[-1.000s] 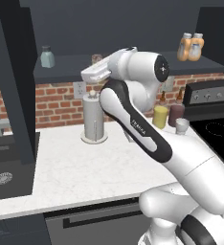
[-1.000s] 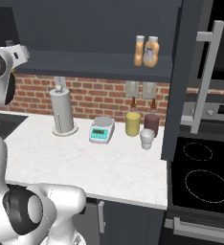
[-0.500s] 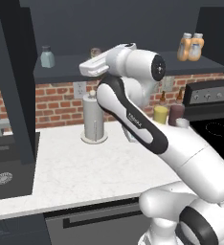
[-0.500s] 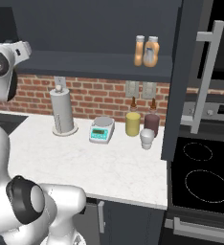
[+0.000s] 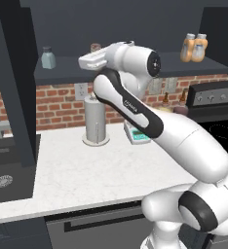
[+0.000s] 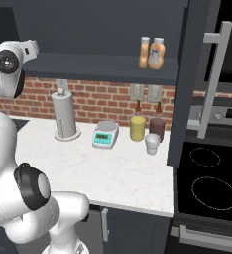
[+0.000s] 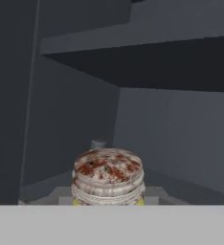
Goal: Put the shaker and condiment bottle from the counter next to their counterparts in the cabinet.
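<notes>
Up at the cabinet (image 5: 135, 65) shelf, jaws clenched on the shaker (image 7: 108, 178), no lettering readable on it

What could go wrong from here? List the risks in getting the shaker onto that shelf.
1. The gripper, shut on the shaker, is right at the front of the cabinet shelf board; moving in too low could clip the edge.
2. The pale blue-grey shaker stands on the shelf; a close approach might knock it over.
3. The paper-towel roll is roughly beneath the hand, so a slipped shaker would likely hit it or the counter.
</notes>
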